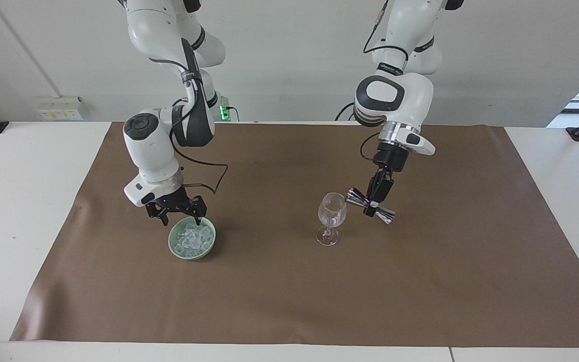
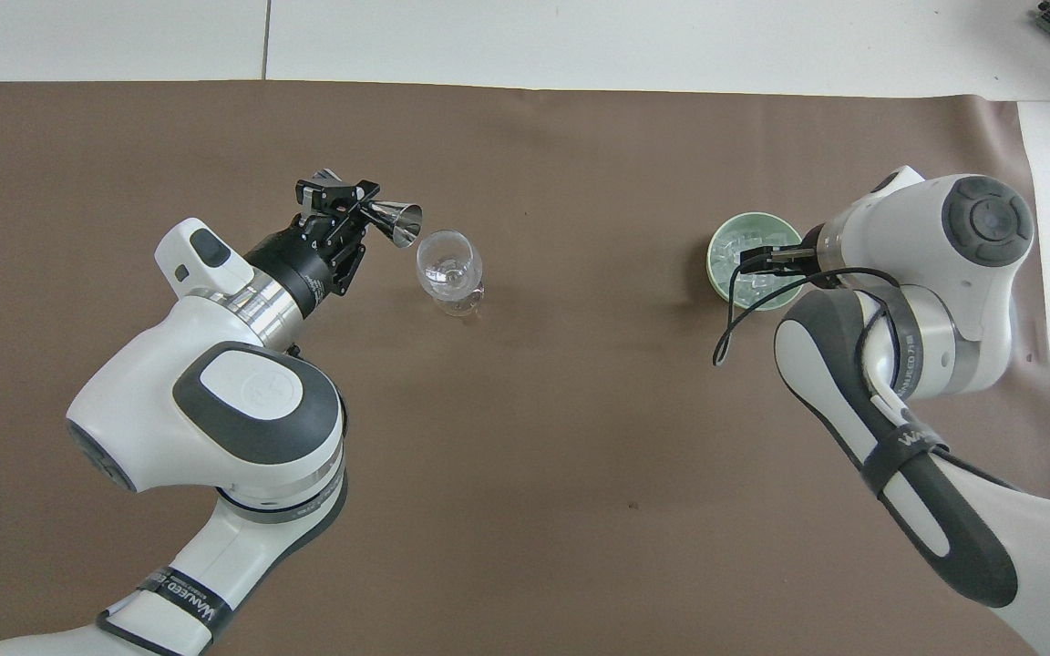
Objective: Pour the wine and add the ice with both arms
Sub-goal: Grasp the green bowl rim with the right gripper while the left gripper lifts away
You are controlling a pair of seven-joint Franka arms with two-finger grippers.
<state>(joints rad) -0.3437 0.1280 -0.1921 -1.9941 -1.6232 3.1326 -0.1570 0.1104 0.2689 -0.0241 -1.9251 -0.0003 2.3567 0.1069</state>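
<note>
A clear stemmed wine glass [image 1: 332,213] [image 2: 449,264] stands on the brown mat. My left gripper [image 1: 371,205] [image 2: 340,195] is shut on the waist of a steel jigger [image 1: 355,197] [image 2: 395,220]. The jigger lies tilted in the air, its mouth just beside the glass rim. No wine is in view. The ice [image 1: 192,238] [image 2: 756,274] is heaped in a pale green bowl [image 1: 171,242] [image 2: 715,264]. My right gripper [image 1: 181,221] [image 2: 766,259] hangs open, low over the bowl's edge nearer the robots. I cannot tell whether it touches the ice.
The brown mat [image 1: 289,296] covers most of the white table [image 1: 13,201]. A black cable [image 2: 735,319] loops down from the right wrist beside the bowl. A bare stretch of mat lies between the glass and the bowl.
</note>
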